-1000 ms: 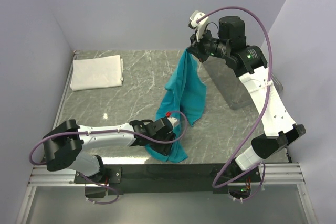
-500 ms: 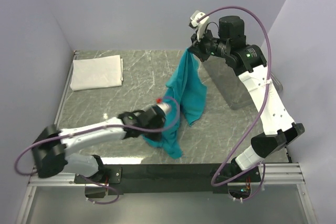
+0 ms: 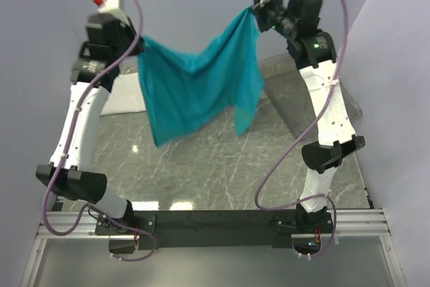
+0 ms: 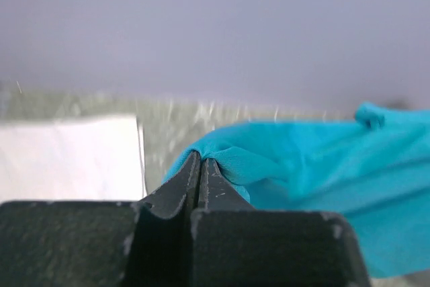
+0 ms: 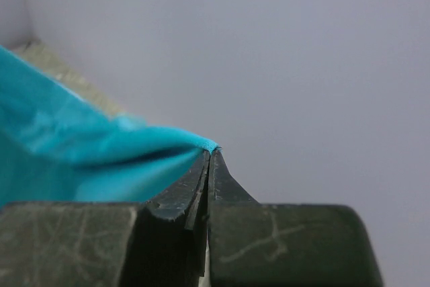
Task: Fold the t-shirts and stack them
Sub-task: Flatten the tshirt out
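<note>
Teal t-shirt (image 3: 195, 89) stretched in mid-air
Left hand (image 3: 136, 44) and right hand (image 3: 256, 10) each pinch an upper corner, high above the worktop (image 3: 222, 166).

No legible txt, brand, nr or sign in any view. Teal t-shirt (image 3: 195, 89): plain cloth on the side shown to the top cam. Wrist cams are close-up and soft, nothing to read there. Right arm housing (image 3: 326, 109) might carry small markings, but it's too small to tell from the top cam.
</note>
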